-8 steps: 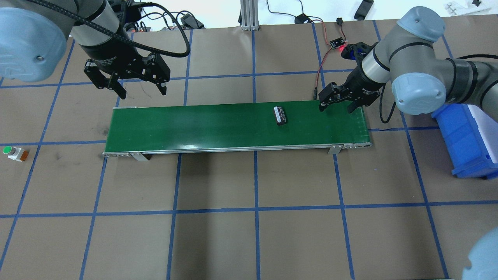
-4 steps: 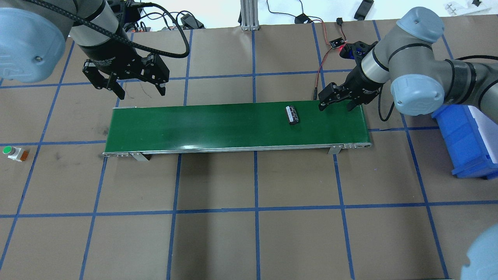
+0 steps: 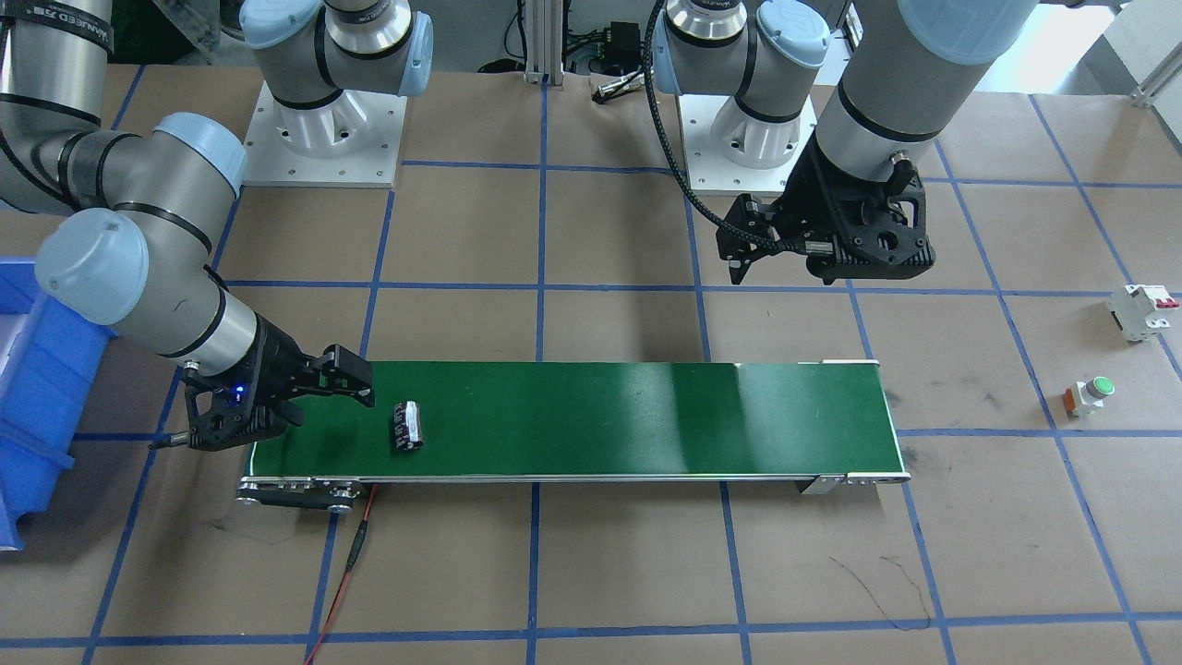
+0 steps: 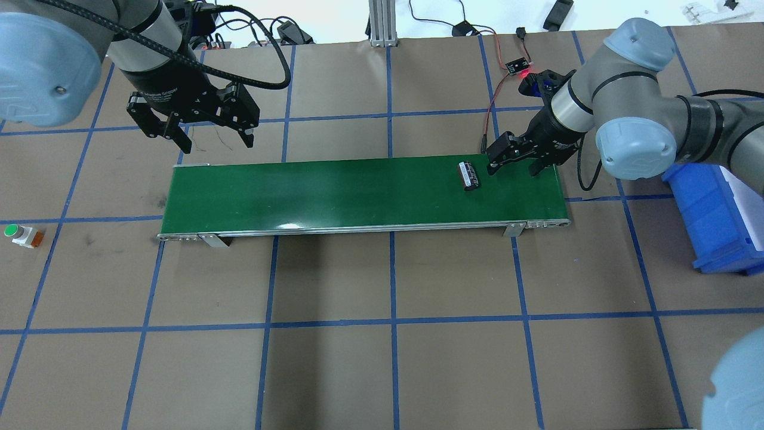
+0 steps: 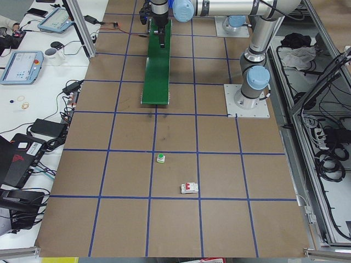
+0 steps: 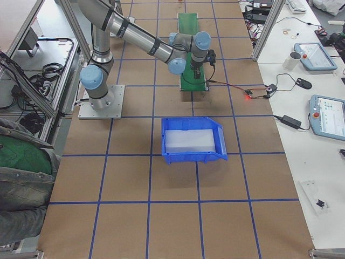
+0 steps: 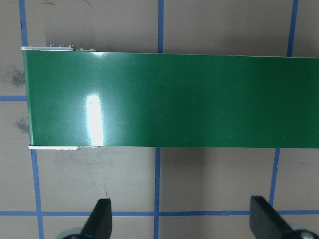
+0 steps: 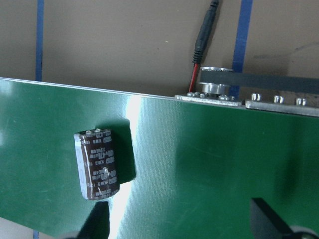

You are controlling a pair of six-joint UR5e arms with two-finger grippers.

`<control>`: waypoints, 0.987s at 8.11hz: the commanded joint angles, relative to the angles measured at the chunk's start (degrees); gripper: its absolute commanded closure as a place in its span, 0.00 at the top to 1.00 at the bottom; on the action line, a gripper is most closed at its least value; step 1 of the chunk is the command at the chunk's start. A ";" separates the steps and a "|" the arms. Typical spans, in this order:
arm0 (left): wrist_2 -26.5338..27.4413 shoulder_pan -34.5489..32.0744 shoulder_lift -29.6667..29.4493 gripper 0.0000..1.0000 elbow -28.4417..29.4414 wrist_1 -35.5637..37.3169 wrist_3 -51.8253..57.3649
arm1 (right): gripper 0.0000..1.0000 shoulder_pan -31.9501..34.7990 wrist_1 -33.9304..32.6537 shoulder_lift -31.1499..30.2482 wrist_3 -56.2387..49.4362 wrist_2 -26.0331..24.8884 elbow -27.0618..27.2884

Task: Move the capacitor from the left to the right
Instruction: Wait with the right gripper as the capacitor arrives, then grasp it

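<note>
Both the left hand and right hand are wide open and empty; capacitor lies on belt just beside right hand, so pickup is pending: straddle it, then close

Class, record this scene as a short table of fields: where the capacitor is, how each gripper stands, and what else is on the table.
Capacitor: lying on its side on the green conveyor belt, near its right end
Right gripper: jaws open, empty, low over the belt's right end, beside the capacitor, apart
Left gripper: jaws open, empty, above the table by the belt's left end
Other items: blue bin, push button, circuit breaker
</note>
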 commanded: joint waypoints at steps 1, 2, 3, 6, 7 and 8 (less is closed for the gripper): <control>0.00 0.00 -0.26 0.97 -0.01 0.03 0.00 | 0.99 0.00 -0.17 0.30 0.01 -0.04 0.02; 0.09 0.00 -0.26 0.97 -0.01 0.03 0.00 | 0.97 0.00 -0.35 1.35 0.01 -0.04 -0.07; 0.00 0.09 -0.26 0.97 -0.01 0.03 0.00 | 0.93 -0.09 -0.35 2.58 -0.08 -0.21 -0.07; 0.00 0.00 -0.17 0.97 -0.01 0.03 0.00 | 0.90 -0.09 -0.44 2.50 0.01 -0.39 -0.15; 0.00 0.00 -0.09 0.97 -0.01 0.03 0.00 | 0.80 -0.09 -0.44 2.42 0.18 -1.09 -0.24; 0.00 0.00 -0.09 0.97 -0.01 0.03 0.00 | 0.60 -0.17 -0.44 2.41 -0.08 -1.27 -0.42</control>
